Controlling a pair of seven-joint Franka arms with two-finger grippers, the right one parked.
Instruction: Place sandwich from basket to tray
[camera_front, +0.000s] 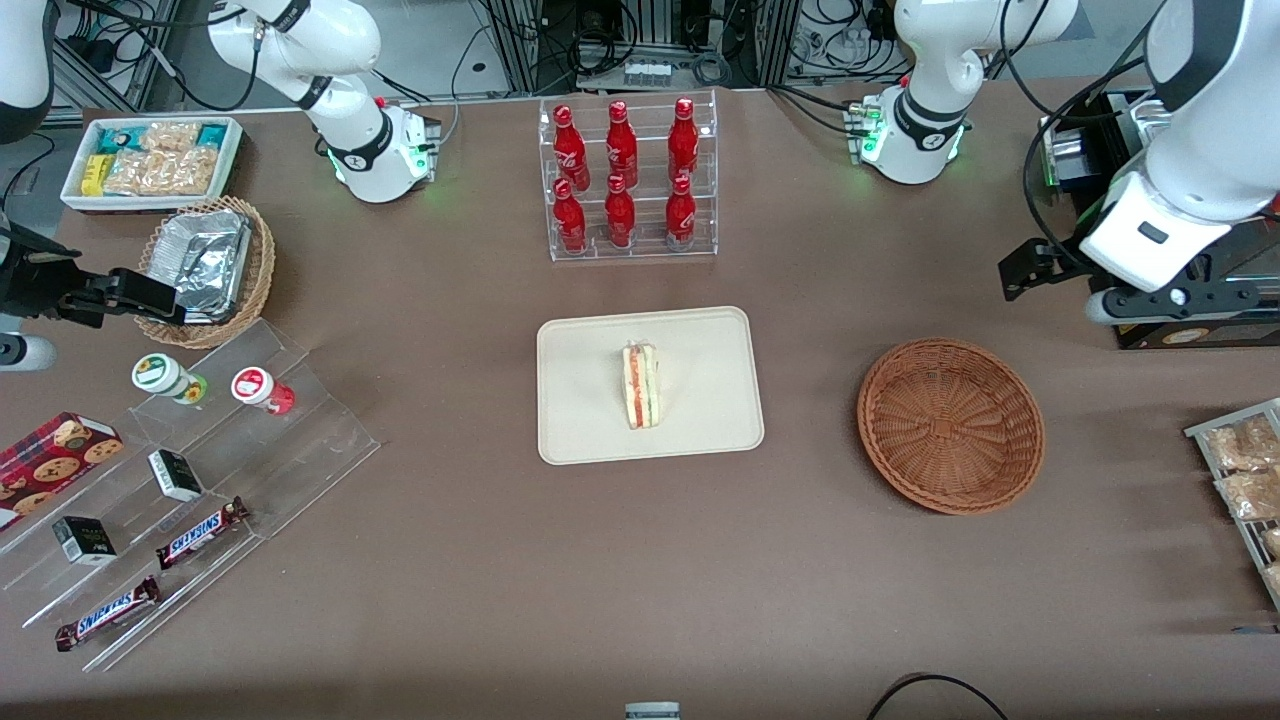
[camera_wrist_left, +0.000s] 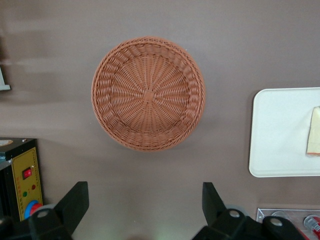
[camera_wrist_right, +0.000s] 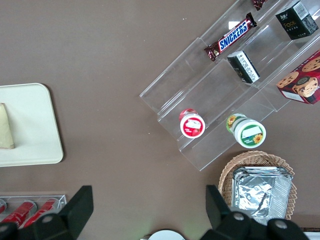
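The sandwich lies on the cream tray in the middle of the table, its red, orange and green filling edge showing. The round reddish-brown basket is empty and sits beside the tray, toward the working arm's end. My left gripper hangs raised above the table, farther from the front camera than the basket and apart from it. In the left wrist view the gripper is open and empty, with the basket, the tray and a bit of the sandwich in sight.
A clear rack of red bottles stands farther back than the tray. A stepped acrylic shelf of snacks, a tan wicker basket with a foil container and a white bin lie toward the parked arm's end. A black control box is near my gripper.
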